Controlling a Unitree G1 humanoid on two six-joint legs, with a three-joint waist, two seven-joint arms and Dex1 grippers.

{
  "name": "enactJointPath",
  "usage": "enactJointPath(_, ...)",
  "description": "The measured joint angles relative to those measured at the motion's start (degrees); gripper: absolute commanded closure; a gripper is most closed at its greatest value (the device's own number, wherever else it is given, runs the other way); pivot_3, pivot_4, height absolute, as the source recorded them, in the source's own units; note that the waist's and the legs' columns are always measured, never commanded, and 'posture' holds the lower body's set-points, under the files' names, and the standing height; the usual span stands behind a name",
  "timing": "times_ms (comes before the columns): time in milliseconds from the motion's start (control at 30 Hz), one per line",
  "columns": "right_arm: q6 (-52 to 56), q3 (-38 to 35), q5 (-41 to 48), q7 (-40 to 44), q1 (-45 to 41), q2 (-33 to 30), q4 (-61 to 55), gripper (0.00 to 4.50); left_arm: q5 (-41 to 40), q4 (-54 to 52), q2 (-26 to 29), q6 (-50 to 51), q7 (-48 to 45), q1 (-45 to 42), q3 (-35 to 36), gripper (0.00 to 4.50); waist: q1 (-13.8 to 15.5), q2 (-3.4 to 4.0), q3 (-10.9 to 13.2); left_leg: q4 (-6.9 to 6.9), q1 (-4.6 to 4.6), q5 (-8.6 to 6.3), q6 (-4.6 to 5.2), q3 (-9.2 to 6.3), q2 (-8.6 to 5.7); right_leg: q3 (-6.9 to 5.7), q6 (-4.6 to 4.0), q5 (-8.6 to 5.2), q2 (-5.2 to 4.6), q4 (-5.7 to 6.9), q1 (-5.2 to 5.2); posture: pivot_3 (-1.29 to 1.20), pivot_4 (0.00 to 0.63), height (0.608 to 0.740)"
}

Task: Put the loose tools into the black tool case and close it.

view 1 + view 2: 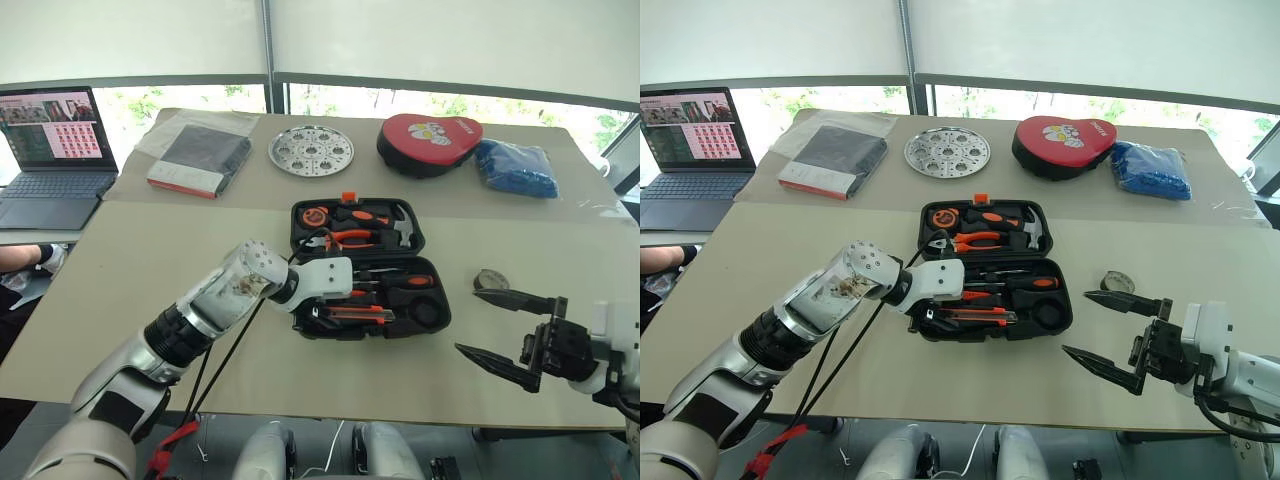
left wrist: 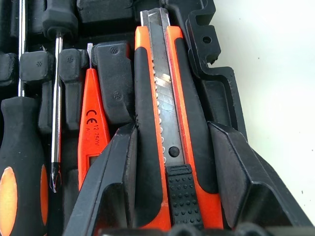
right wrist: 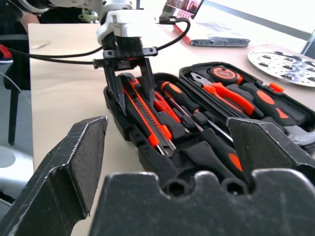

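A beige table [image 1: 130, 290] stands before a bright window, with a laptop [image 1: 50, 150] off to the left and, along the far edge, a flat dark packet [image 1: 200, 157], a perforated metal disc [image 1: 311, 150], a red heart-shaped pouch [image 1: 428, 142] and a blue bundle [image 1: 516, 166].

From the head views, the black tool case [image 1: 368, 268] lies open mid-table, lid half away from the robot with pliers and a hammer in it. The near half holds the screwdrivers [image 1: 395, 282] and the utility knife [image 1: 355, 315]. The left gripper [image 1: 318, 312] reaches down into that near half at the knife. The small tape roll [image 1: 491, 279] sits on the table right of the case, apart from it. The right gripper [image 1: 505, 330] hovers just beside the roll, jaws spread wide and empty.

The left wrist view looks straight along the knife [image 2: 170, 128], which lies in its recess with a finger [image 2: 115, 182] on either side. The fingers sit close against it, though whether they grip or have let go is hard to judge here. The tester screwdriver [image 2: 92, 123] is seated next to it.

The right wrist view shows the case's near half [image 3: 162, 147] nearly full.

Most tools look stowed; the roll and closing the lid remain.
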Motion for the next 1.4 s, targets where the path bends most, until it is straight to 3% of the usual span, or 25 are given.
enactJointPath(233, 1.42, 0.06, 0.12, -0.74, 0.02, -0.01, -0.3, 0.0, -1.97, -0.85, -0.39, 0.02, -0.4, -2.01, 3.39, 2.81, -0.29, 0.01, -0.01, -0.01, 0.02, 0.0, 0.01, 0.0, 0.01, 0.01, 0.01, 0.0, 0.02, 0.0, 0.0, 0.0, 0.15, 0.74)
enactJointPath(1033, 1.78, 0.19, 0.63, -1.58, 0.32, -0.01, -1.21, 0.0, 2.69, -0.46, -1.94, 0.51, 2.49, 0.76, -1.09, 2.81, -0.84, 0.01, -0.01, 0.0, 0.04, 0.0, 0.01, -0.01, 0.01, 0.02, 0.01, 0.0, 0.02, 0.04, 0.03, 0.0, 0.15, 0.74)
enactJointPath(1100, 1.78, 0.38, 0.63, -1.58, 0.14, -0.01, -1.21, 0.0, 2.59, -0.43, -2.14, 1.47, 2.5, 0.77, -1.07, 1.81, -0.76, 0.01, -0.01, 0.0, 0.04, 0.0, 0.01, 0.0, 0.01, 0.02, 0.02, 0.0, 0.02, 0.03, 0.03, 0.0, 0.15, 0.74)
enactJointPath(1133, 1.78, 0.43, 0.63, -1.58, 0.05, -0.01, -1.2, 0.0, 2.56, -0.44, -2.19, 1.76, 2.53, 0.82, -1.03, 1.61, -0.75, 0.01, -0.01, 0.0, 0.04, -0.01, 0.01, 0.0, 0.0, 0.02, 0.02, 0.0, 0.02, 0.03, 0.03, 0.0, 0.15, 0.74)
enactJointPath(1267, 1.77, 0.59, 0.62, -1.59, -0.12, 0.0, -1.13, 0.0, 2.19, -0.09, -2.67, 2.21, 3.5, 1.85, 1.53, 0.12, -0.8, 0.02, -0.01, -0.01, 0.04, -0.01, 0.01, -0.01, 0.01, 0.02, 0.03, -0.01, 0.02, 0.03, 0.02, 0.0, 0.15, 0.74)
enactJointPath(1400, 1.77, 0.87, 0.61, -1.61, -0.28, 0.29, -1.05, 0.0, -1.51, 1.28, -5.19, -2.24, 3.64, 4.33, 5.73, 0.04, -0.74, 0.01, -0.01, 0.0, 0.01, -0.01, 0.01, -0.02, 0.02, 0.01, 0.04, -0.02, -0.01, 0.03, 0.0, 0.0, 0.15, 0.74)
